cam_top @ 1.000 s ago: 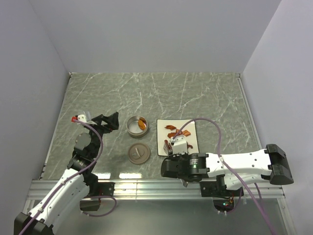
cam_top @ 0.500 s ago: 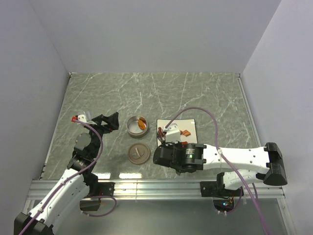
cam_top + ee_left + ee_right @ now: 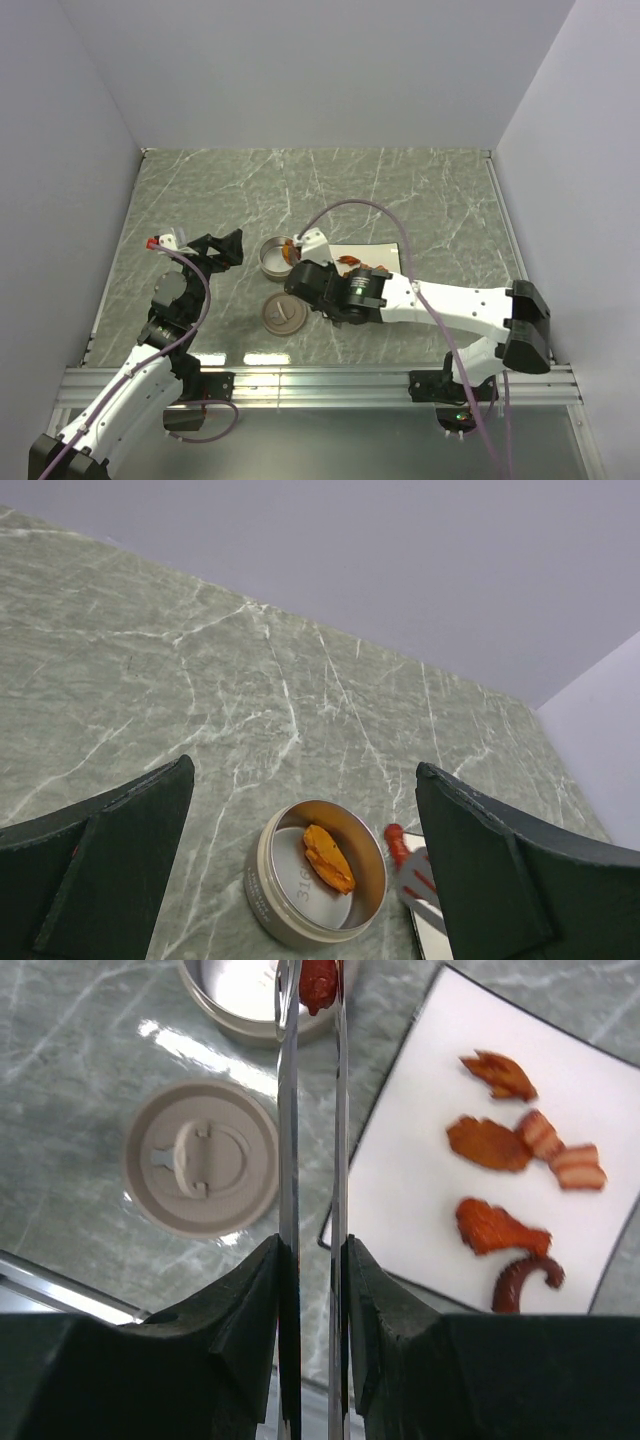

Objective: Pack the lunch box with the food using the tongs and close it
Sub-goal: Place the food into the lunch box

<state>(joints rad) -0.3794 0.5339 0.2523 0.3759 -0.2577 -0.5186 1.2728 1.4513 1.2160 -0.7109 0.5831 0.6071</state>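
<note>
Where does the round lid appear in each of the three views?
Top external: lid just below the lunch box, left of centre.
Left wrist: lid not in view.
Right wrist: lid left of centre, below the lunch box.
Shared landmark: the lunch box, seen in all three views.

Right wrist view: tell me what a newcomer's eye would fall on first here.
The slender silver metal tongs, squeezed in the right gripper, run up the middle with a dark red food piece pinched at their tips, at the rim of the small round silver tin. To their right, a white square plate carries more orange-brown pieces; to their left the brownish-grey disc lid lies on the green marbled table, off the tin.
</note>
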